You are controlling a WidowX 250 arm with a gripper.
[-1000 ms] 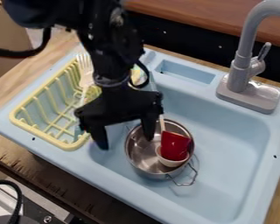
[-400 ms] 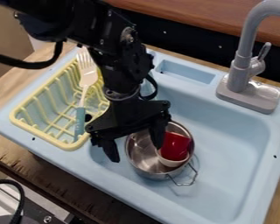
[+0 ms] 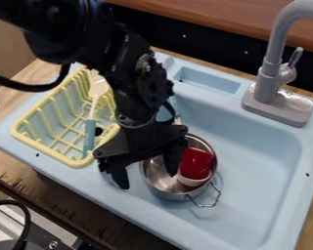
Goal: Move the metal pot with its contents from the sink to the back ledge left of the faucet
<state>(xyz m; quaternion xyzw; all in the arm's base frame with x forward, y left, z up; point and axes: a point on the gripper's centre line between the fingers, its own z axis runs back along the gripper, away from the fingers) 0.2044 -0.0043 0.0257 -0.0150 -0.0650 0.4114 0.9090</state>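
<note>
Arm [image 3: 117,61] slanting from upper left, claw [image 3: 147,175] spread downward — near metal pot [image 3: 167,196]

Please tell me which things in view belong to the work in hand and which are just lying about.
Likely part of it:
- gripper, fingers apart at the pot
- metal pot in the sink
- red object and white bowl, inside the pot

Likely just about:
- fork
- yellow rack
- faucet
</note>
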